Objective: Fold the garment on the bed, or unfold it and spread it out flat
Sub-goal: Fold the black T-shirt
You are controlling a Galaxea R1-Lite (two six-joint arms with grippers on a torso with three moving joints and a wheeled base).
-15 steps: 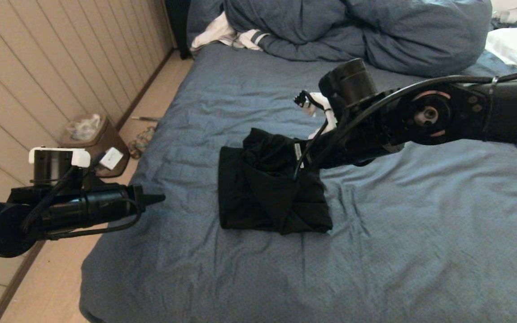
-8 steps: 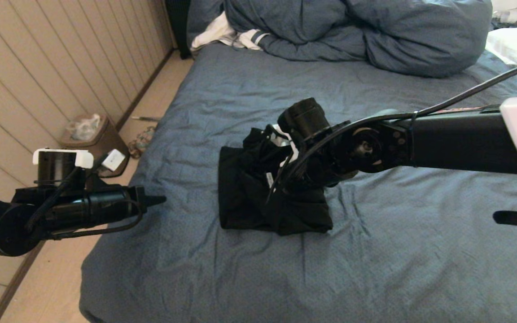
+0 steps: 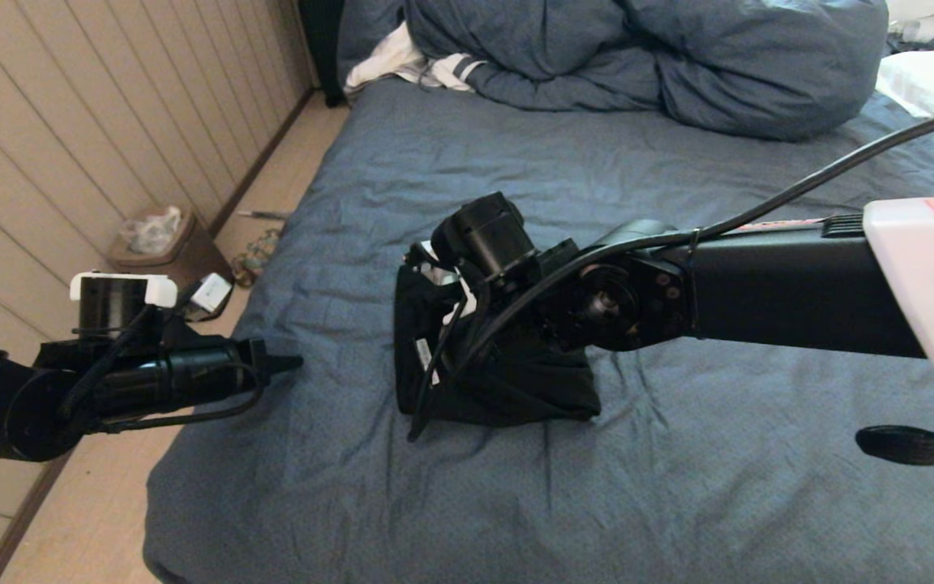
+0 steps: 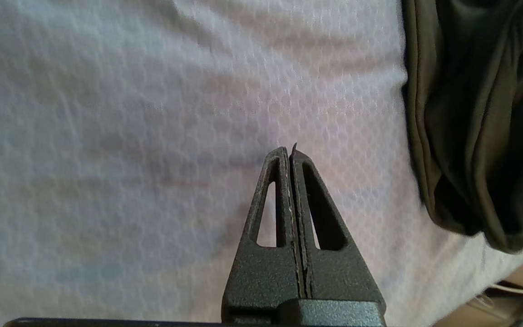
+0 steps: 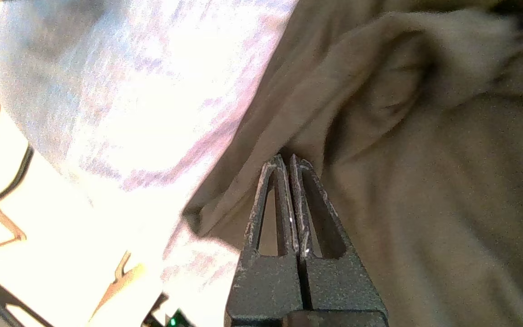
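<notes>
The left gripper (image 3: 289,361) hangs at about 8 o'clock in the head view, over the near left edge of the bed (image 3: 678,487). In its wrist view its fingers (image 4: 288,181) are pressed together with nothing between them, above bare sheet and just beside the shirt's edge. It looks parked there, out of the way.

Near the centre lies the shirt (image 3: 532,389), a black bundle folded into a rough block on the sheet, plain side showing. The right arm reaches across it from 3 o'clock, its wrist covering the top of the bundle. The right gripper (image 5: 287,159) is closed; its tips sit at a fold by the shirt's edge, and I cannot see any cloth caught between them. My guess is that it is pushing or smoothing the fold, or lining up for a pinch.

The bed wears a wrinkled blue-grey sheet, soft enough to drag along with the shirt. Farther off, at 12 o'clock, a bunched duvet (image 3: 678,57) is heaped, with a white striped cloth (image 3: 426,65) at 11. A panelled wall (image 3: 70,122) and a small bin (image 3: 159,243) stand at 9 to 10 o'clock.
</notes>
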